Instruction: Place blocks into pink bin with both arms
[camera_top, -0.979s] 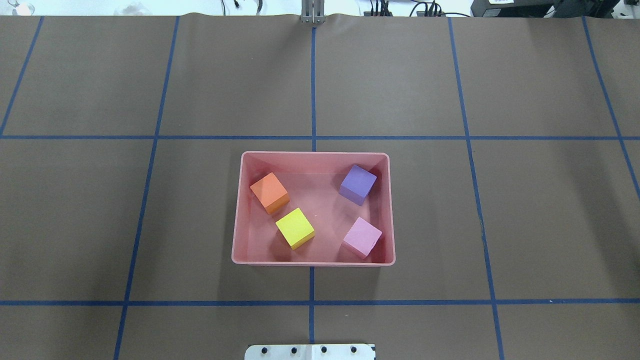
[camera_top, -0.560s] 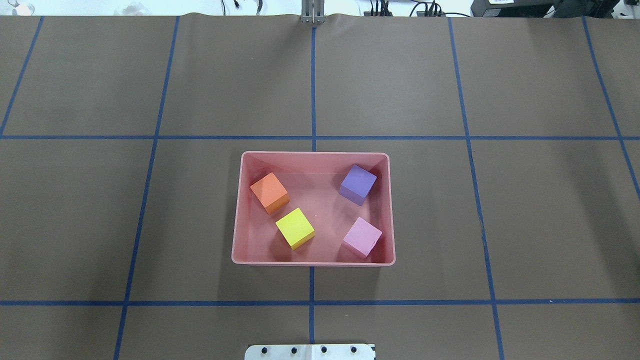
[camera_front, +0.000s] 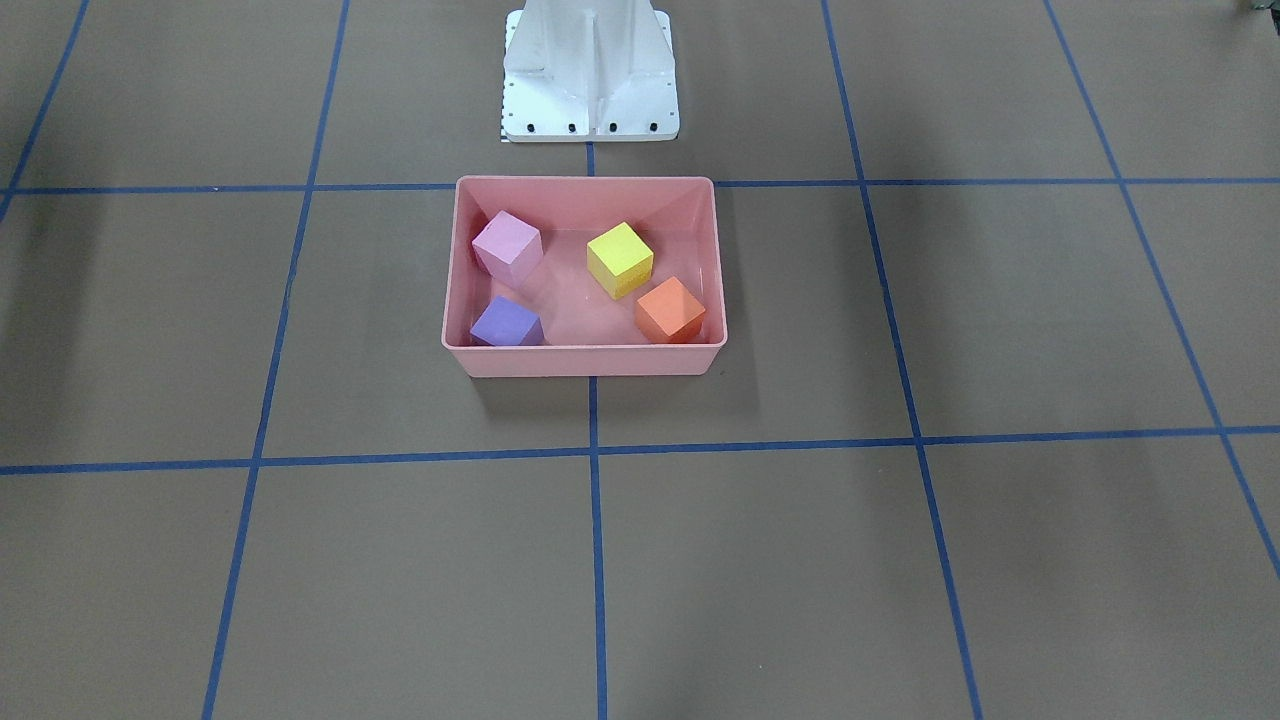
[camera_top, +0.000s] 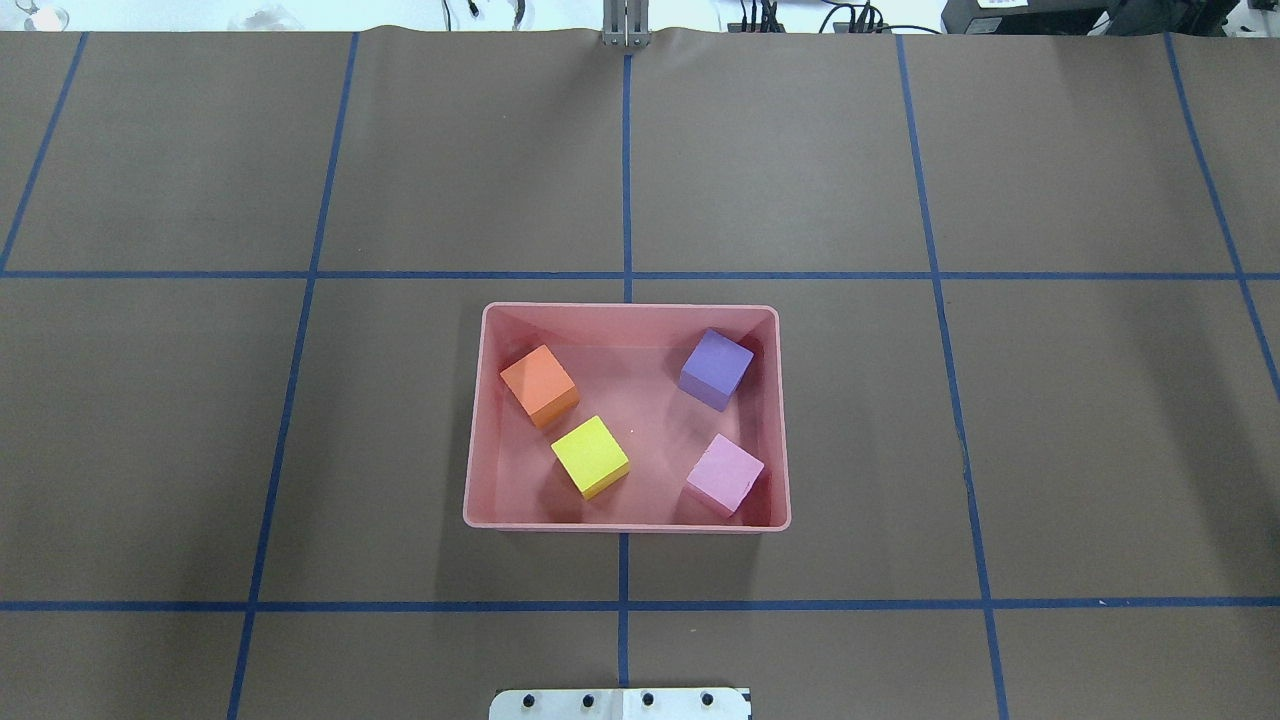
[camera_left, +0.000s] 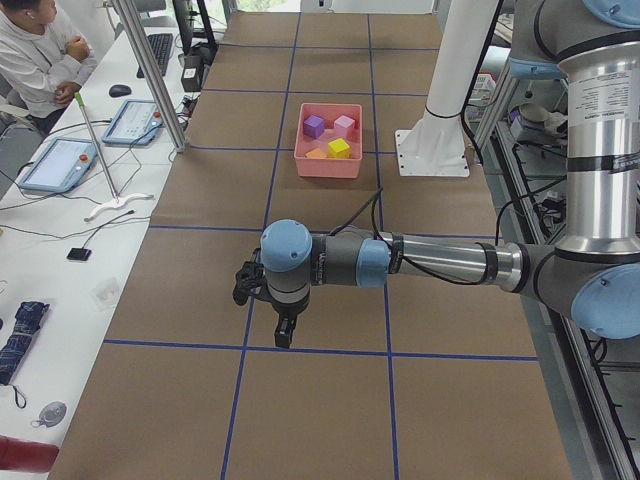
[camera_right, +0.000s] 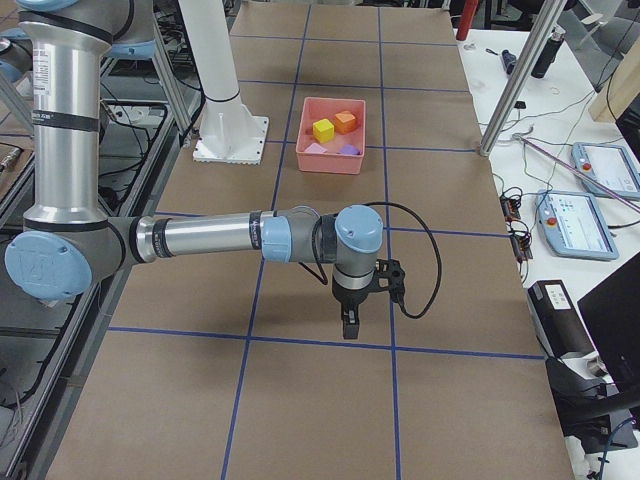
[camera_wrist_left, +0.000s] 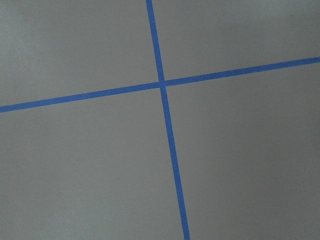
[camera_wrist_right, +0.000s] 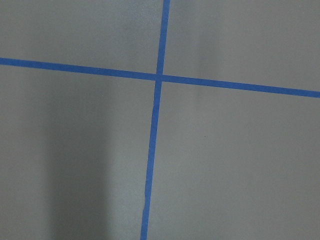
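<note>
Blocks all lie in the pink bin (camera_top: 482, 430): orange block (camera_top: 540, 385), yellow block (camera_top: 590, 456), purple block (camera_top: 715, 368), light pink block (camera_top: 724, 474). They look light, stiff, matte, probably foam; pinch opposite flat faces. Your left gripper (camera_left: 285, 333) and right gripper (camera_right: 348, 325) hang well away, opening impossible to tell.

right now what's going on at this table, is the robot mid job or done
The job looks done. The orange block, yellow block, purple block and light pink block all sit inside the pink bin, apart from each other. Nothing is being handled: the left arm and right arm hang over the table far from the bin, toward opposite ends. The left pincer and right pincer show only from the side, so open or shut can't be told.
</note>
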